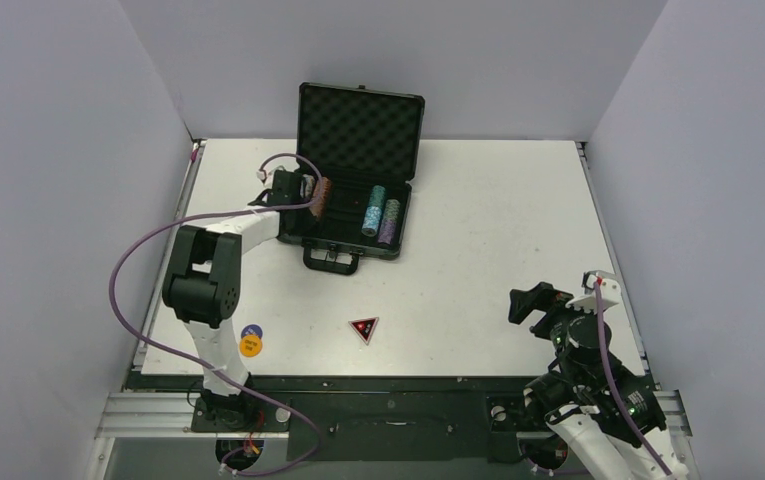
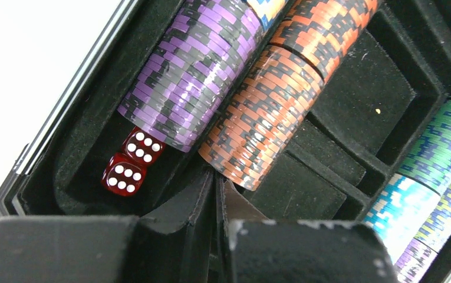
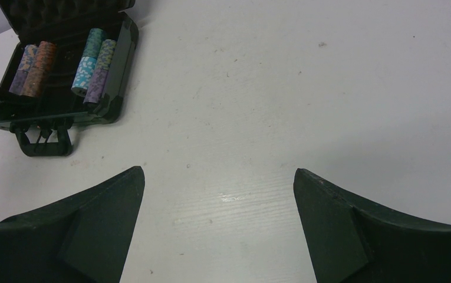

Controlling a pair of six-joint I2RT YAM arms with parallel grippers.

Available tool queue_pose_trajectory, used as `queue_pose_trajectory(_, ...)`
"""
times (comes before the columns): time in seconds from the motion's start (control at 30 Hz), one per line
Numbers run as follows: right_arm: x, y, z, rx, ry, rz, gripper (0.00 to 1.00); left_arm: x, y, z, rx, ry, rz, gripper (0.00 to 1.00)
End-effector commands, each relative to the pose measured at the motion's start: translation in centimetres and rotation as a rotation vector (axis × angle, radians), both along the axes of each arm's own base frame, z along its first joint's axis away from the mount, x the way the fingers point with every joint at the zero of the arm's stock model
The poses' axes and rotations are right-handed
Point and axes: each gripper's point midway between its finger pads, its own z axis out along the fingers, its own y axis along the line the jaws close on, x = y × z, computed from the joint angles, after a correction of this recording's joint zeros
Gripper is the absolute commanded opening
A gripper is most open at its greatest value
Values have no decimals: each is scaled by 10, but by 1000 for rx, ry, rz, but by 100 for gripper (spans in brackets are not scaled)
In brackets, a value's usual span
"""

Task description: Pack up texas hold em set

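The black briefcase [image 1: 358, 120] lies open at the back of the table, lid up. In its left slots lie a purple chip stack [image 2: 193, 71] and a brown chip stack [image 2: 264, 112], with two red dice [image 2: 131, 165] at the purple stack's near end. Teal stacks [image 2: 441, 147] lie further right. My left gripper [image 2: 217, 188] is shut and empty inside the case, its tips just short of the brown stack's end. My right gripper [image 3: 220, 177] is open and empty above bare table at the front right. The yellow and blue discs [image 1: 250, 340] and the black-red triangle [image 1: 364, 328] lie on the table.
The briefcase handle [image 1: 332, 262] sticks out toward the arms. Empty foam slots [image 2: 364, 88] sit between the brown and teal stacks. White walls enclose the table on three sides. The discs lie close to the left arm's base [image 1: 220, 380].
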Motion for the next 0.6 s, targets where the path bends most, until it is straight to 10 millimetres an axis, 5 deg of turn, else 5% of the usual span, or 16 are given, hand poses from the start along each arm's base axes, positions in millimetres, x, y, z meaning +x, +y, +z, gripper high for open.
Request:
queue_pose_trajectory(0.0, 5, 5, 1, 0, -2, 12, 93, 38, -7, 30, -36, -144, 16, 4)
queue_pose_trajectory(0.4, 4, 2, 5, 11, -24, -4, 93, 41, -1, 43, -3, -156, 29, 7)
queue_pose_trajectory(0.57, 6, 3, 2, 1, -7, -1, 93, 29, 11, 66, 24, -186, 54, 21)
